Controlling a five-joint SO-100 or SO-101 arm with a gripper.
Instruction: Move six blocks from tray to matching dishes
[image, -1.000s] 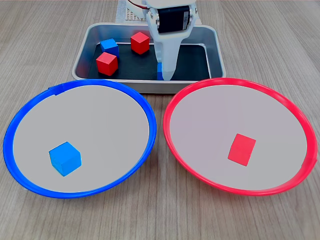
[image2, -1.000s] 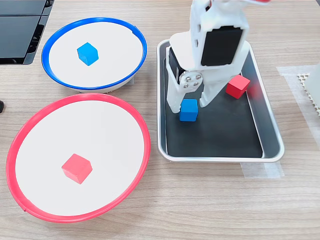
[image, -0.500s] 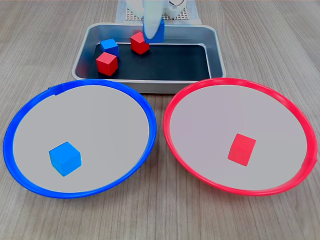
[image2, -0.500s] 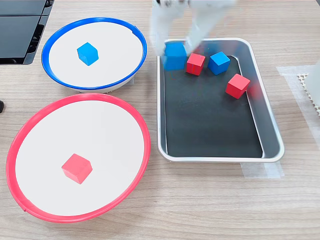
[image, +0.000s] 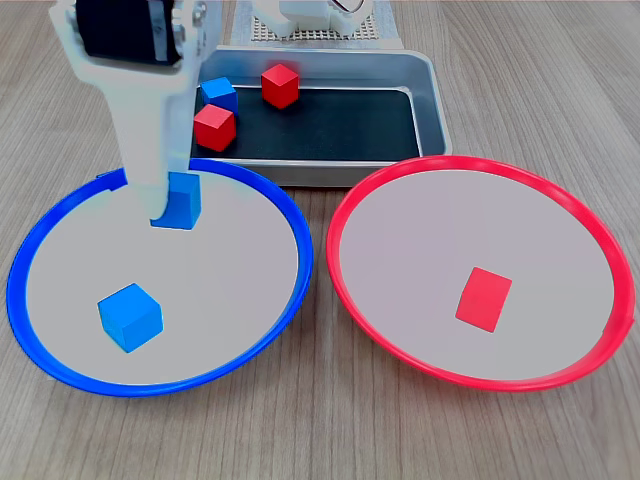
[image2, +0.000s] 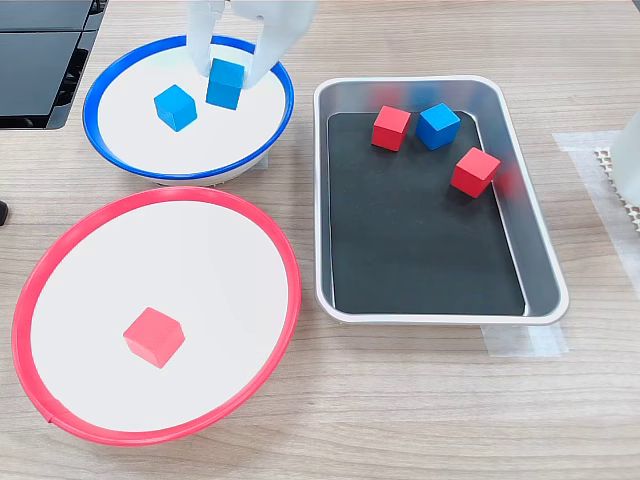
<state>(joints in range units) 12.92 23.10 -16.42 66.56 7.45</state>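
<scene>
My hand (image2: 228, 62) grips a blue block (image2: 226, 84) over the blue dish (image: 60, 368) (whether it touches the dish, I cannot tell). In the first exterior view one finger (image: 150, 140) hides the block's left side, and my arm is cut off above.

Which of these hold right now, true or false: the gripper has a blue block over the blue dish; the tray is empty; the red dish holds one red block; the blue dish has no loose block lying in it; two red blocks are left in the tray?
1. The gripper holds a blue block over the blue-rimmed dish. True.
2. The tray is empty. False: it holds three blocks.
3. The red-rimmed dish holds one red block. True.
4. The blue-rimmed dish has no loose block in it. False: one loose blue block lies there.
5. Two red blocks are left in the tray. True: they sit there with one blue block.
</scene>
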